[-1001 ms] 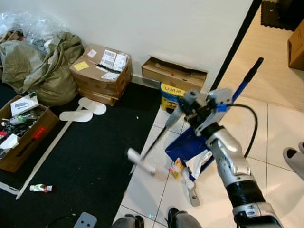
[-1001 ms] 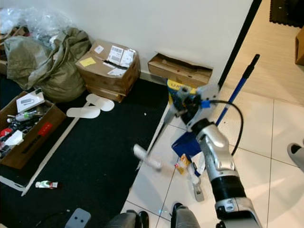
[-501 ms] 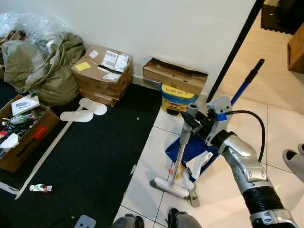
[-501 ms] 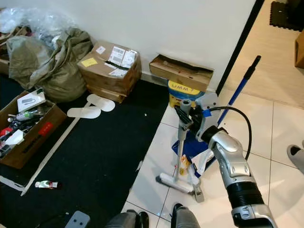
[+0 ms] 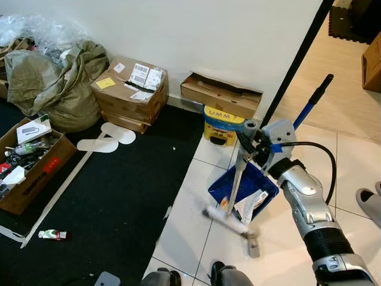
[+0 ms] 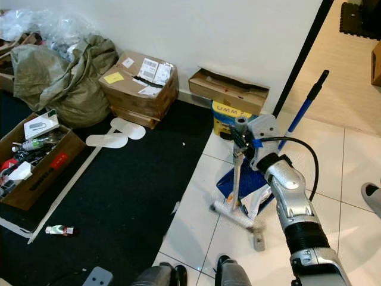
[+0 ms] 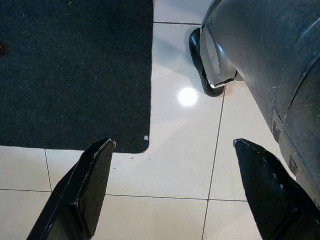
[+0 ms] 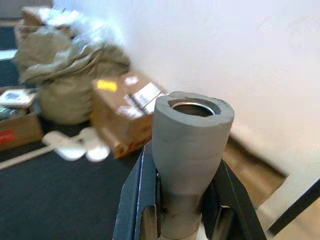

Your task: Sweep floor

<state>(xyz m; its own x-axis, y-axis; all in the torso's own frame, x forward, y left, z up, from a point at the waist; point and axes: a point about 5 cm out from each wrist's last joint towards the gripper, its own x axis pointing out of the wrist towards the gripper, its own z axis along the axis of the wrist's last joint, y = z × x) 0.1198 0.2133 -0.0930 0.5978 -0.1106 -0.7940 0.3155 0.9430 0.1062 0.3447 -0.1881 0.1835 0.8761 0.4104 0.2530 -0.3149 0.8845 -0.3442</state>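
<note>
My right gripper (image 5: 255, 145) is shut on the top of a grey broom handle (image 8: 192, 131). The handle stands almost upright over the white tiles. The white broom head (image 5: 226, 220) rests on the tile at the front lip of the blue dustpan (image 5: 262, 182). A white wrapper (image 5: 249, 204) and a small orange scrap lie in the pan. The dustpan's blue and black pole (image 5: 312, 101) slants up to the right. My left gripper (image 7: 173, 143) hangs open above tile beside the black carpet's edge (image 7: 145, 145).
Black carpet (image 5: 113, 190) covers the left floor, with a small bottle (image 5: 52, 235), white slippers (image 5: 110, 137) and a paper scrap (image 5: 168, 211). Cardboard boxes (image 5: 128, 89), a sack (image 5: 56, 83) and a yellow tub (image 5: 220, 125) line the wall. A shoe (image 5: 369, 199) is at the right.
The broom head has swept right, from the carpet's edge across the tile to the dustpan's lip. The handle has swung more upright, with my right gripper still shut on it.
</note>
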